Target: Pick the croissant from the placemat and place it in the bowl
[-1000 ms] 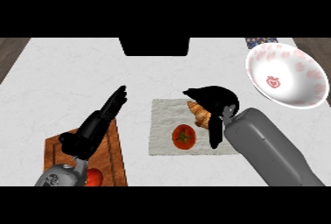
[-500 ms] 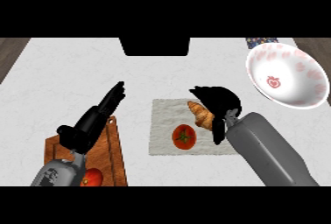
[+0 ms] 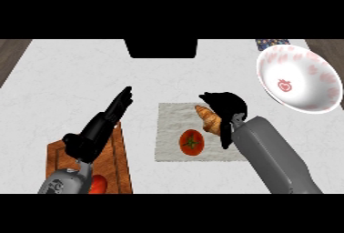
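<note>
Tomato (image 3: 191, 142), wooden cutting board (image 3: 123, 159)

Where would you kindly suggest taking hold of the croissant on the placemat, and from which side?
Across its thick middle, from the right and above. The croissant runs near to far, its ends tapering; the tomato crowds its lower left, while the right hand curls at its upper right.

Both arms look like the same build tbh. The right forearm (image 3: 275, 157) is a chunky rounded tube in plain matte grey, slightly narrower toward the wrist. The left forearm (image 3: 62, 183) is lighter grey, with round ring-like detail on its casing. The left hand (image 3: 99, 127) is all black with long slim fingers, and the right hand (image 3: 225, 103) is the same black
</note>
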Controlling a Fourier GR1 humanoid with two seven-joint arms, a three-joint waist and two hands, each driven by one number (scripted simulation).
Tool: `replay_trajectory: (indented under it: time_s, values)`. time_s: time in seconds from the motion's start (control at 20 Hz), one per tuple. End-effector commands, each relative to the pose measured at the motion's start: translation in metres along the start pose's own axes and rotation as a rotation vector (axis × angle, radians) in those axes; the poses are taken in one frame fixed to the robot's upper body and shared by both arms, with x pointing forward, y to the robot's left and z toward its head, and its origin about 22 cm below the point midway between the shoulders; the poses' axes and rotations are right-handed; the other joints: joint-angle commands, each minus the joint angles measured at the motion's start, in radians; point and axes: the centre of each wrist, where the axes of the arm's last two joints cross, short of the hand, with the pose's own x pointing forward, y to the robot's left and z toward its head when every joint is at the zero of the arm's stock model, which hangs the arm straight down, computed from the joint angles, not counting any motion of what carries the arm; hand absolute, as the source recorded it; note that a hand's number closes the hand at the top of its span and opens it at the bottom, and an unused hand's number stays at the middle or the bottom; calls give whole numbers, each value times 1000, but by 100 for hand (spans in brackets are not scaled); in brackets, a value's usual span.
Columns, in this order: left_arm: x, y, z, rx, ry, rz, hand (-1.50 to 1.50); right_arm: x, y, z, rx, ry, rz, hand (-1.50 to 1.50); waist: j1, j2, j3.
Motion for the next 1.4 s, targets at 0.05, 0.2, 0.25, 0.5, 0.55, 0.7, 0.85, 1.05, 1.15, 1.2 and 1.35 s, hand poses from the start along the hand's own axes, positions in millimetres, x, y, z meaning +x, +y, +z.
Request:
replay_trajectory:
  time_s: [0.05, 0.2, 0.25, 0.5, 0.55, 0.7, 0.85, 1.05, 1.15, 1.2, 1.35]
  values:
    - [1, 17, 14, -12, -9, 7, 0, -25, 12, -8, 16, -14, -10, -150, 1, 0, 0]
    - [6, 2, -6, 5, 12, -14, 0, 8, 22, -19, -1, -19, -18, -150, -1, 0, 0]
    - [-17, -7, 3, 2, -12, 12, 0, 14, 20, -21, -16, -54, -41, -150, 0, 1, 0]
    - [9, -1, 7, -12, 5, 13, 0, -18, 18, -17, -105, -135, -9, 150, -1, -1, 0]
    - [-1, 10, -4, -13, 1, -4, 0, -15, 23, -39, -119, -131, -4, 150, 9, 5, 0]
    - [12, 2, -2, 5, -2, -10, 0, -6, 24, -34, -130, -136, -12, 150, 2, 0, 0]
    - [-24, 9, 19, -10, -3, 15, 0, -5, 5, -46, -171, -38, -74, 150, 13, 6, 0]
    - [0, -11, 4, -7, -15, -2, 0, -6, -7, -44, -224, 253, -248, 150, 7, 4, 0]
    - [-1, 6, 1, -28, -12, -5, 0, -10, -27, -46, -255, 339, -305, 150, 17, 9, 0]
    - [6, 7, 3, -8, -6, 8, 0, -16, -15, -48, -278, 360, -307, 150, 17, 7, 1]
    - [-2, 9, -3, -7, -5, -1, 0, -10, -36, -50, -361, 441, -240, 150, 17, 8, 0]
